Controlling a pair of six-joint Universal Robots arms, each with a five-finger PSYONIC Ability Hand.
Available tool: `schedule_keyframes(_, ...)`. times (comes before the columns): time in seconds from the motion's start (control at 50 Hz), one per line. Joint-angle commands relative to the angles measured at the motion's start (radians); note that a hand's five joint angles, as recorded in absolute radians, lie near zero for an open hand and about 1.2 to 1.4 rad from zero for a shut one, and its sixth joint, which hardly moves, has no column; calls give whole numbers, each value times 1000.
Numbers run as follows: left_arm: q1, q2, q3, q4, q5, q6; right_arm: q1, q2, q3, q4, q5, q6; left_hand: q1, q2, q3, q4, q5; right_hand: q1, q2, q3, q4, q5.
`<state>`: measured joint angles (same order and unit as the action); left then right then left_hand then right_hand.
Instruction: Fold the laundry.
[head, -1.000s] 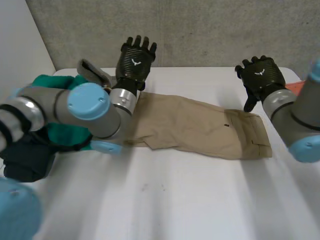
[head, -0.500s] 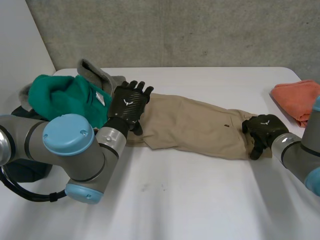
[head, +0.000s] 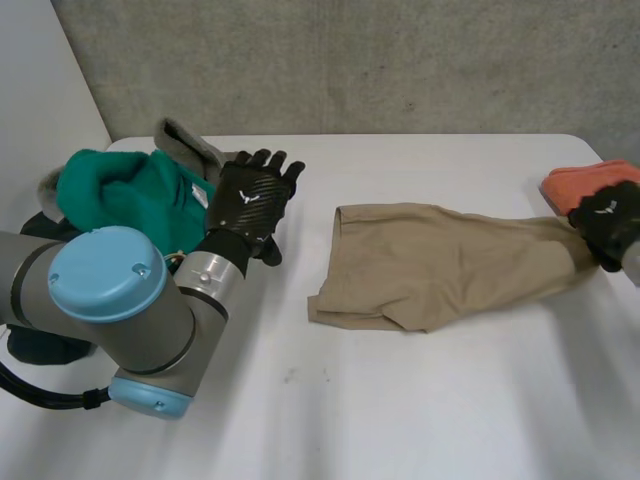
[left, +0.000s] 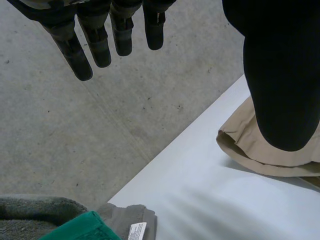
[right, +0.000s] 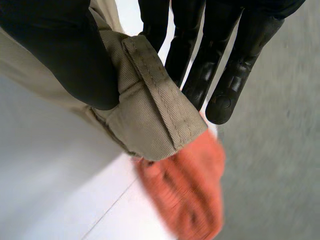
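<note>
Tan trousers (head: 440, 265) lie rumpled on the white table (head: 350, 400), stretched toward the right edge. My right hand (head: 608, 225) is shut on their waistband end; in the right wrist view the thumb (right: 65, 55) pinches the waistband (right: 155, 115) against the straight fingers (right: 225, 75). My left hand (head: 250, 200) is open and holds nothing, left of the trousers and apart from them. In the left wrist view its fingers (left: 100, 45) are straight, and the trousers' leg hem (left: 260, 155) lies beyond the thumb.
A pile of green (head: 130, 195), grey (head: 190, 140) and dark clothes sits at the table's left end, beside my left hand. An orange cloth (head: 580, 185) lies at the right edge, just behind my right hand. A concrete wall runs along the far side.
My right hand has closed on the waistband and pulled the trousers to the right. They have slid out from under my left hand, which stays open near the pile.
</note>
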<state>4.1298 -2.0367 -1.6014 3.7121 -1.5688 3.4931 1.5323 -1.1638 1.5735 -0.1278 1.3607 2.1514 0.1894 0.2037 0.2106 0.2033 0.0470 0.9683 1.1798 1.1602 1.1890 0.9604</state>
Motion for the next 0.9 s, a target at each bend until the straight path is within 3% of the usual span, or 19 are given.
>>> schedule_keyframes(0.02,7,9,8,0,-8,-12,241,15,-87,-61,-185,-179,-15,-29,-36,-29,-47,428,216,236,207,261)
schedule_keyframes(0.12,9,12,35,0,-33,-75,386,93,-125,-122,-401,-193,-15,-29,-36,-29,-47,428,216,236,207,261)
schedule_keyframes(0.22,15,7,86,-15,-40,-123,537,219,-167,-122,-509,-182,-15,-29,-36,-29,-47,428,216,236,207,261)
schedule_keyframes(0.3,15,-10,150,-61,-40,-138,572,279,-187,-113,-465,-171,-15,-29,-36,-29,-47,426,215,234,205,259)
schedule_keyframes(0.32,15,-16,165,-73,-39,-140,575,277,-187,-111,-447,-162,-15,-29,-36,-29,-47,150,-62,-42,-71,-17)
schedule_keyframes(0.36,13,-43,213,-116,-37,-147,582,262,-188,-110,-363,-92,-15,-29,-36,-29,-47,-621,-832,-813,-841,-787)
schedule_keyframes(0.38,12,-56,231,-130,-37,-151,582,259,-190,-110,-335,-55,-15,-29,-36,-29,-47,-779,-991,-971,-1000,-946)
schedule_keyframes(0.46,6,-109,337,-195,-33,-171,571,175,-201,-110,-229,275,-15,-29,-36,-29,-47,-794,-1005,-986,-1014,-960)
schedule_keyframes(0.48,6,-125,375,-213,-31,-180,562,106,-195,-113,-206,461,-15,-29,-36,-29,-47,-794,-1005,-986,-1014,-960)
schedule_keyframes(0.52,6,-143,411,-225,-30,-187,537,37,-197,-119,-178,686,-15,-29,-36,-29,-47,-794,-1005,-986,-1014,-960)
schedule_keyframes(0.6,-5,-203,504,-257,-27,-201,448,13,-205,-83,-176,913,-15,-29,-36,-29,-47,-794,-1005,-986,-1014,-960)
schedule_keyframes(0.72,-60,-296,638,-400,3,-261,378,53,-291,71,-170,960,-15,-29,-36,-29,-47,-794,-1005,-986,-1014,-960)
schedule_keyframes(0.78,-80,-345,701,-466,42,-301,373,139,-389,189,-163,960,-14,-28,-35,-28,-46,-794,-1005,-986,-1014,-960)
schedule_keyframes(0.9,-105,-428,797,-578,46,-306,358,277,-515,323,-147,956,-8,-23,-29,-22,-40,-794,-1005,-986,-1014,-960)
